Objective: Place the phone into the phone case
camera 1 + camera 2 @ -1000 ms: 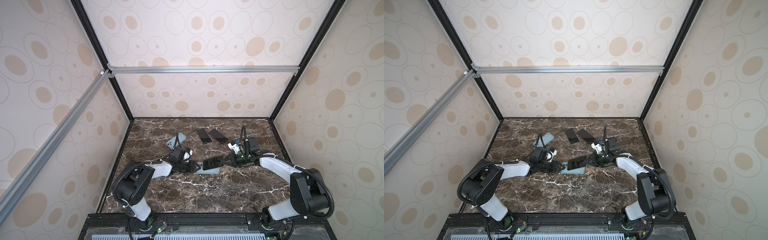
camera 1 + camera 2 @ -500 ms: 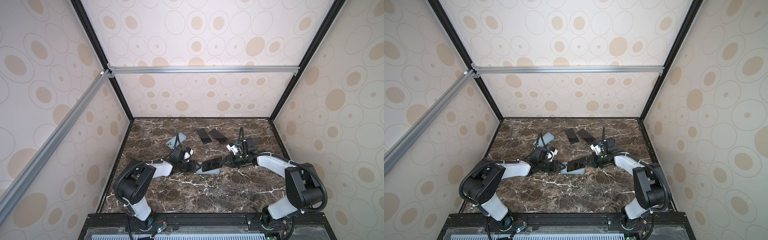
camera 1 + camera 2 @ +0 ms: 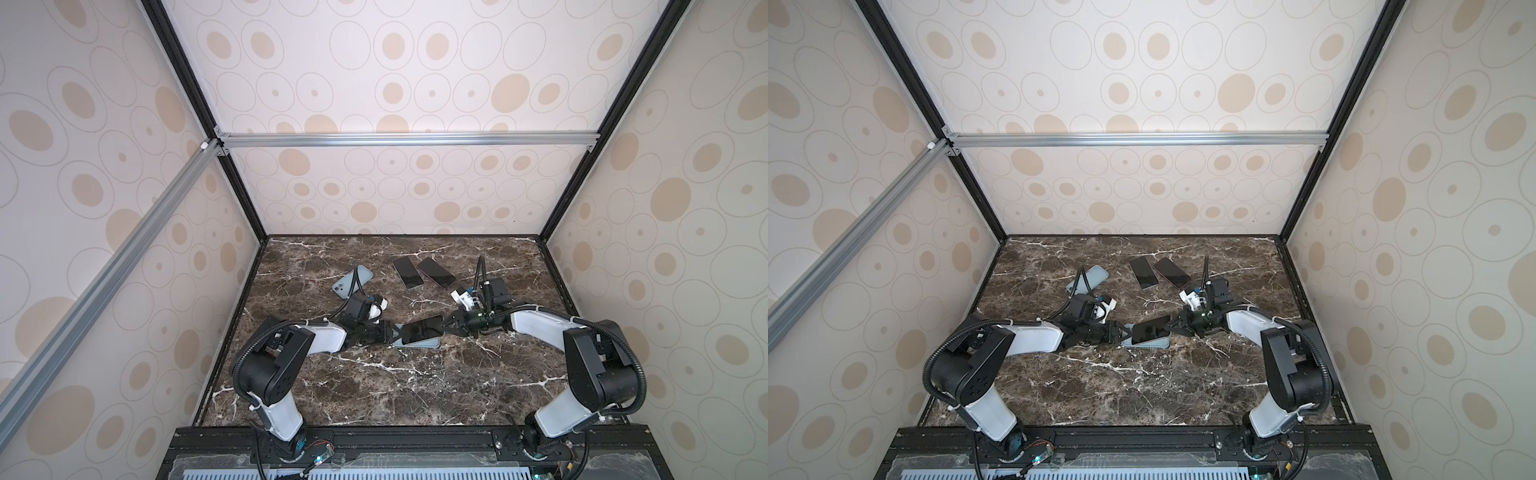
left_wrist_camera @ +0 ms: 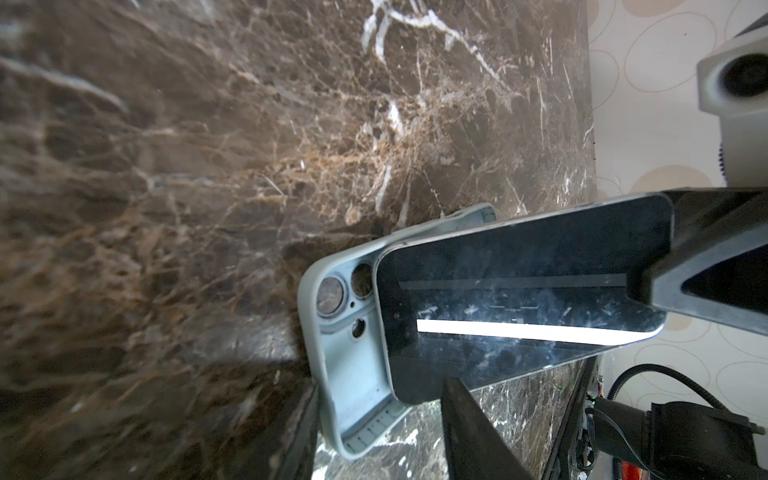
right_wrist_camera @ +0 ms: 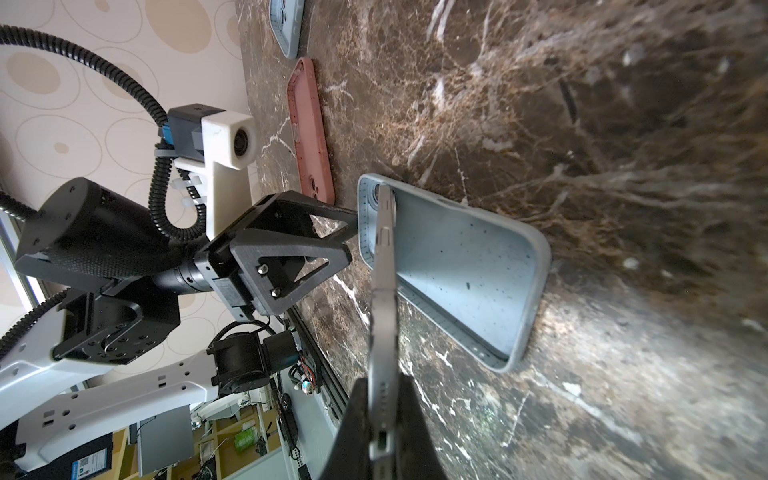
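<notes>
Right fingers clamped on phone, tilted so its low end seats in case first. Left fingers apart, likely bracing case against sliding

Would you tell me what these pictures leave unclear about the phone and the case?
Whether the phone touches the case: left wrist view, the phone itself covers the contact.
Whether the left fingers grip the case: cut off by that view's edge, too small in both top views.
</notes>
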### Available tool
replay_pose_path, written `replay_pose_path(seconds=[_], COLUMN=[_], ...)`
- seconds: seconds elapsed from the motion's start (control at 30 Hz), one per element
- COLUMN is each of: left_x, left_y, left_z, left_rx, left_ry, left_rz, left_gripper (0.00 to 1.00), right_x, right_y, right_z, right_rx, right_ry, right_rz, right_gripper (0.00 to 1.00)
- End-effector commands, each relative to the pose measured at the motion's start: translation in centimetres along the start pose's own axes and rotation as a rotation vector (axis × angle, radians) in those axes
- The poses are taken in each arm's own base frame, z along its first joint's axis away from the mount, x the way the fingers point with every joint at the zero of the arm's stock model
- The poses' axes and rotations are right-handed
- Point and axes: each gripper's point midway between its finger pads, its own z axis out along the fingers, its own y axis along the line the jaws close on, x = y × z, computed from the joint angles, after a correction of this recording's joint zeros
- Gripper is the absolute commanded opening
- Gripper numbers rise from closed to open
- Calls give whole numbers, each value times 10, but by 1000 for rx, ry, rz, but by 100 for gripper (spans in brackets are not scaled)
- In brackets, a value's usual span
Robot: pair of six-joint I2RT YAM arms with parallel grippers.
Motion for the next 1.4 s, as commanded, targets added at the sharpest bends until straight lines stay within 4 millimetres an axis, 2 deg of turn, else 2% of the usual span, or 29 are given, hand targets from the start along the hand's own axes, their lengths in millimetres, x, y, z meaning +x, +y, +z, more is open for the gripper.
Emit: replay_pose_path(seconds=[0.0, 0.87, 1.37], left_x=[2, 6, -1], left_y=[-5, 1, 8], left_z=[3, 13, 12], left_rx=[31, 32, -21], left_ry=[-3, 17, -15], left_rz=[10, 5, 55], left_gripper=[48, 41, 48], right_x=[2, 9, 15], right_y=[-2, -29, -44], right_z=[4, 25, 34], right_rx=[-30, -33, -17], right_ry=[14, 72, 118], right_rz=[10, 63, 81], right_gripper=[0, 3, 5])
